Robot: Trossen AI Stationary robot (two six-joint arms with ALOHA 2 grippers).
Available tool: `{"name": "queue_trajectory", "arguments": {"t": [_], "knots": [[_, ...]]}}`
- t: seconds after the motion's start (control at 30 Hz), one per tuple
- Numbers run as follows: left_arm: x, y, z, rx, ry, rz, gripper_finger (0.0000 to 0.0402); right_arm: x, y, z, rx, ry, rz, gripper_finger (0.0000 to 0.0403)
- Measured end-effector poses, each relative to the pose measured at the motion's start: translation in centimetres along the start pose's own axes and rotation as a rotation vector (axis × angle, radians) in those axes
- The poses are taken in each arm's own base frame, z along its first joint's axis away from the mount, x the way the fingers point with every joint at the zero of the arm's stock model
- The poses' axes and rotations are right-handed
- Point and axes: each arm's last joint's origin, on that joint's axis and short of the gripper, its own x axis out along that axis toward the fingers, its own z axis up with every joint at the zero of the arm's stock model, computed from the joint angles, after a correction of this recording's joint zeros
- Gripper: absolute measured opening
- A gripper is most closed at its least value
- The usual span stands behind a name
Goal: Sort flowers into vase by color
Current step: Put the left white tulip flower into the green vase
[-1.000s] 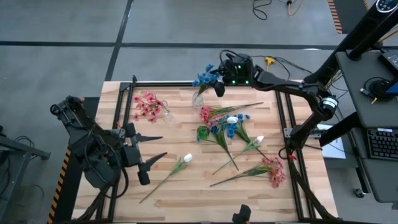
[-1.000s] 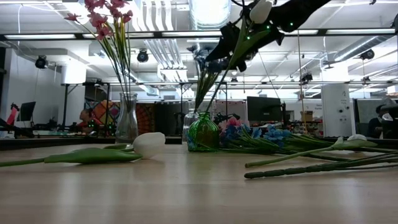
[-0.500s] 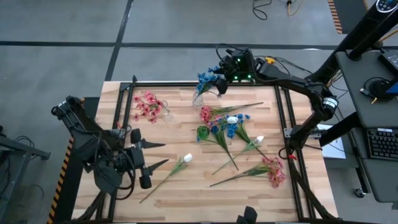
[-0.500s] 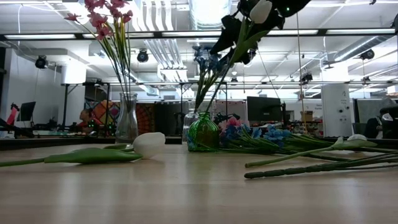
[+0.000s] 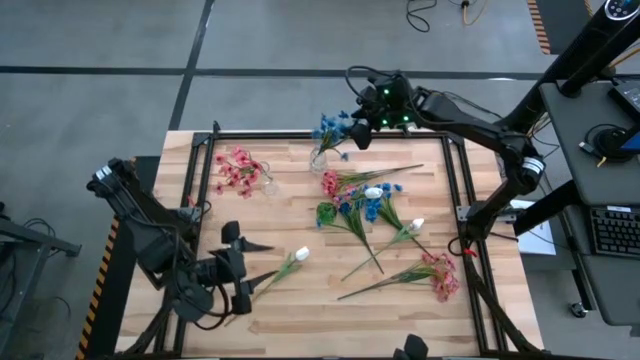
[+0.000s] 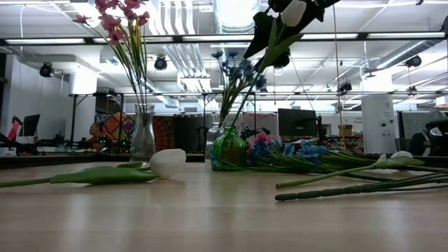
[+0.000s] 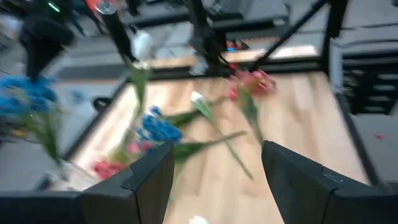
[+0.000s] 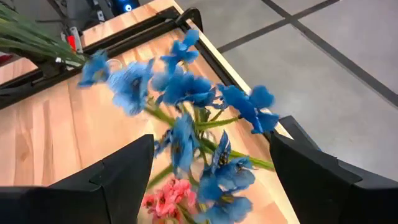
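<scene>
Right claw (image 5: 352, 133): fingers apart, nothing between them; it hangs over the desk's 12 o'clock edge, just at 3 o'clock of the blue sprig. Over the last second it has barely moved.
Blue sprig in vase (image 5: 330, 128): stands in the clear vase (image 5: 318, 159) near the 12 o'clock edge; blossoms free of the claw. In the right wrist view the blue blossoms (image 8: 186, 93) fill the space between the two dark fingers without touching them.
Left claw (image 5: 243, 268): fingers apart, empty, well above the desk at the 8 o'clock side. It has moved from the 9 o'clock side toward 6 o'clock and now hangs above the stem of the white flower (image 5: 283, 269).
White flower: lies flat on the desk, bloom toward 1 o'clock; place unchanged.
Pink sprigs (image 5: 236, 168): in the second clear vase (image 5: 268, 184) at the desk's 10 o'clock; unchanged.
Green vase (image 5: 326, 213): at desk centre; unchanged.
Loose pile (image 5: 368, 200): pink, blue and white sprigs lying at centre, spreading toward 3 o'clock; unchanged.
Pink sprig (image 5: 440, 274): flat on the desk at 4 o'clock; unchanged.
Desk (image 5: 300, 320): pale wood planks, black frame rails along the edges.
</scene>
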Motion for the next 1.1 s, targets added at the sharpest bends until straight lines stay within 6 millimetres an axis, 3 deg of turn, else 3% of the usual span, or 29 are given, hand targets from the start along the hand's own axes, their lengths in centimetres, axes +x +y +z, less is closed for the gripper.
{"name": "queue_trajectory", "arguments": {"t": [0.13,0.47,0.63,0.77,1.1], "knots": [[0.5,-0.7,-1.0,-0.05,0.104,-0.084,0.0223,-0.7,0.2,0.3,0.0,-0.003,0.0,0.0313],[2.3,-2.6,-4.3,-0.129,0.364,-0.079,0.0223,-3.4,0.8,1.3,0.003,-0.021,0.001,0.0307],[4.1,-3.9,-8.1,-0.125,0.534,-0.07,0.0223,-5.5,1.4,1.4,0.004,-0.049,0.004,0.0307],[5.4,-3.6,-11.3,-0.162,0.62,0.004,0.0223,-7.3,1.9,1.6,0.004,-0.091,0.009,0.0302],[7.5,-3.5,-17.1,-0.346,0.618,-0.085,0.0223,-10.7,3.4,1.8,-0.031,-0.172,0.035,0.0301]]}}
